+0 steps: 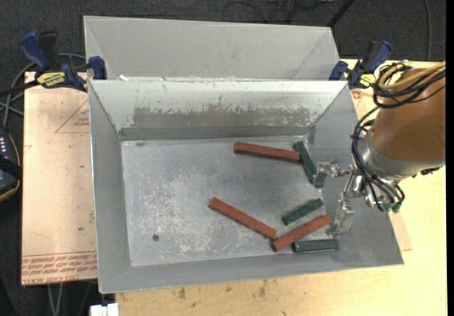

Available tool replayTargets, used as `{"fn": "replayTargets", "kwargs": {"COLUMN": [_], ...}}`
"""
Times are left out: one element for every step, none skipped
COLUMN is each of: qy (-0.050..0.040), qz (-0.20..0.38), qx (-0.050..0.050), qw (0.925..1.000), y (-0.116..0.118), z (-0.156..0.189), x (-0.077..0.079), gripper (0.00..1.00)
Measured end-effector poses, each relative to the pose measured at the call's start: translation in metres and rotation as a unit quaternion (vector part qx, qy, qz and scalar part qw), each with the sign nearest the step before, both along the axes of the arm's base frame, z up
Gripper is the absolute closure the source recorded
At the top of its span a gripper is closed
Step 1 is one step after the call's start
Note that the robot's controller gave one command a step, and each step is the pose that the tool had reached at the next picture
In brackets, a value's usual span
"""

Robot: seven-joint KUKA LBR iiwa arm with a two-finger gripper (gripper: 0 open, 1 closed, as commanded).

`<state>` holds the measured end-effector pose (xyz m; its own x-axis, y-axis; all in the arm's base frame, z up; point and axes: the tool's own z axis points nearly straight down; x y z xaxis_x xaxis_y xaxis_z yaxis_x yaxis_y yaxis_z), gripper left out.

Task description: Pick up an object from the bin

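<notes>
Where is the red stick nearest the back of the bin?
In the camera view the red stick lies near the back wall of the bin, right of the middle. Its right end meets a dark green bar, beside the gripper.

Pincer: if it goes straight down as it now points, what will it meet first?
Likely the right end of the red-brown bar, near the bin's front right corner; the pincer hangs just above it. A dark green block lies close beside, and depth is unclear.

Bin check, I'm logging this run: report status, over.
Claw low, right side of bin. Nearest: red-brown bar, dark green block beside it, front-right. Second green block close by, crowding.
</notes>
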<state>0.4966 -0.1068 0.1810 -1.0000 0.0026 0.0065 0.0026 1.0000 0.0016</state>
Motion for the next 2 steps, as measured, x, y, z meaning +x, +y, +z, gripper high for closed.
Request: {"fn": "replayTargets", "kwargs": {"qy": [-0.002, -0.0022], "qz": [0.307, 0.307], "qx": [0.001, 0.0], "qw": [0.9516, 0.9517], "y": [0.0354, 0.0346], "z": [-0.1113, -0.1069], "x": [0.0393, 0.0407], "gripper": [0.0, 1.0]}}
